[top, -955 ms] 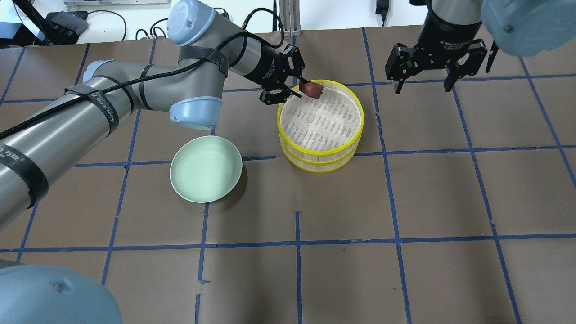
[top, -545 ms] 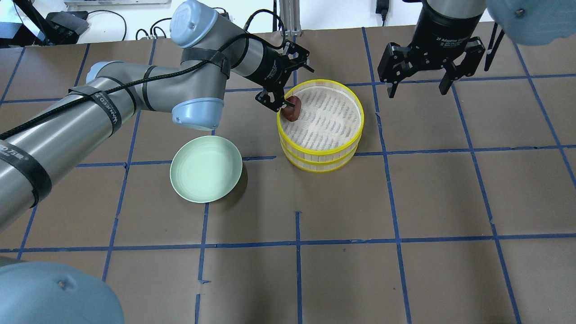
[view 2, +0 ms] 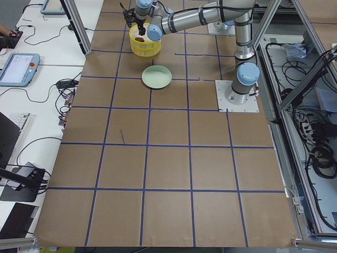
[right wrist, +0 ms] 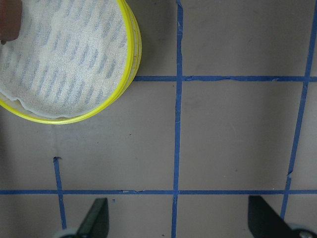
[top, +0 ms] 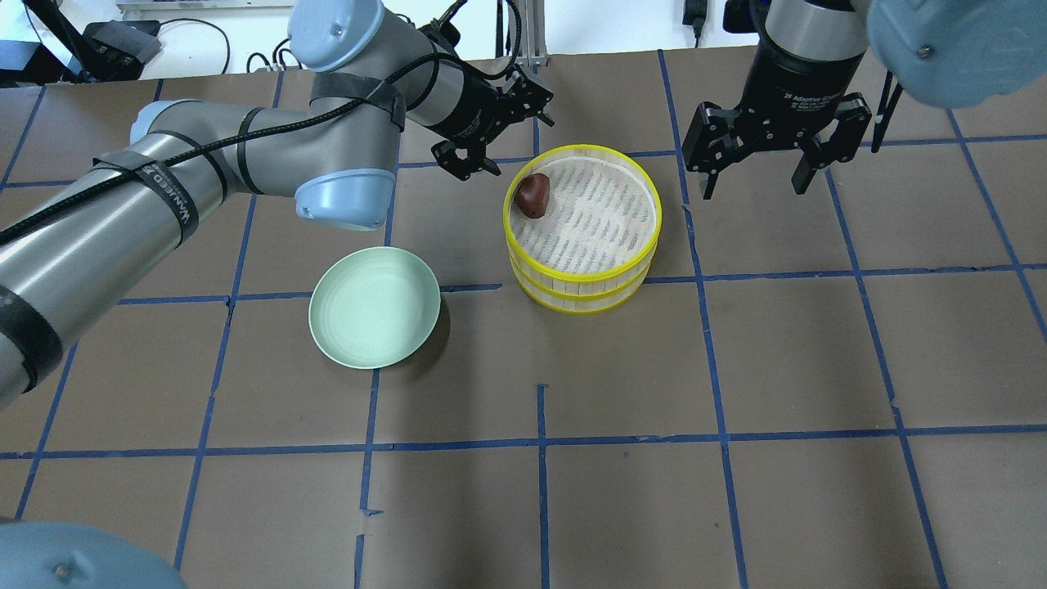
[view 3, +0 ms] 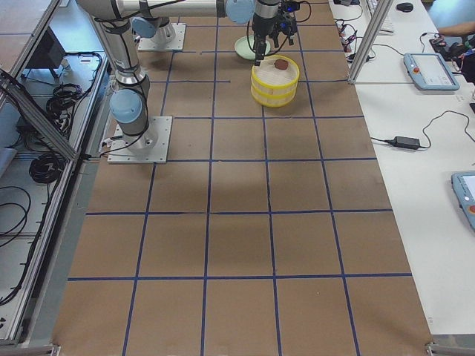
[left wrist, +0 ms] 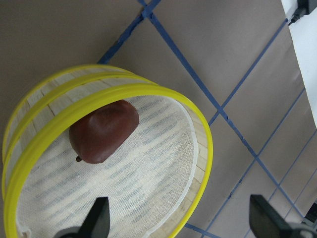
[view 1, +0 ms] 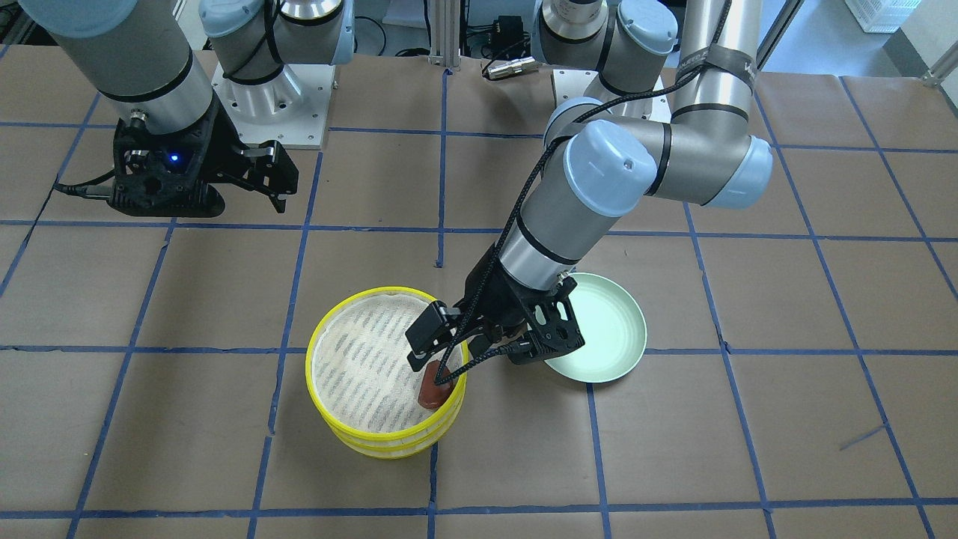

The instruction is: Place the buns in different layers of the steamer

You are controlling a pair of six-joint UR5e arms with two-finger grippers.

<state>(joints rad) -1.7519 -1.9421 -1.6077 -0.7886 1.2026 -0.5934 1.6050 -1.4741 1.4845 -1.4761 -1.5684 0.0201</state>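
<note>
Bench note for you, operator.

- Brown bun (top: 533, 195): lies on the white mesh floor of the top tray of the steamer (top: 586, 280), close against the yellow rim on the side nearest the left arm. In the left wrist view you see it partly hidden by the rim, resting on its side, with nothing touching it.
- Steamer: yellow-rimmed trays stacked one on another, standing on the table (top: 572, 491) of brown paper with a blue tape grid. What the lower tray holds is hidden from you by the tray above.
- Left gripper (top: 499, 135): jaws spread wide, nothing between them. It hangs above the steamer's edge on the plate side, clear of the bun. The left wrist view shows both fingertips (left wrist: 97, 219) at the bottom edge, far apart, with mesh and paper below them.
- Right gripper (top: 752, 190): jaws also spread wide and empty. It hovers over bare paper on the opposite side of the steamer, near it but not touching. The right wrist view shows the steamer only in its upper left corner.
- Plate (top: 374, 307): pale green, near the steamer on the left arm's side, apart from it.
</note>
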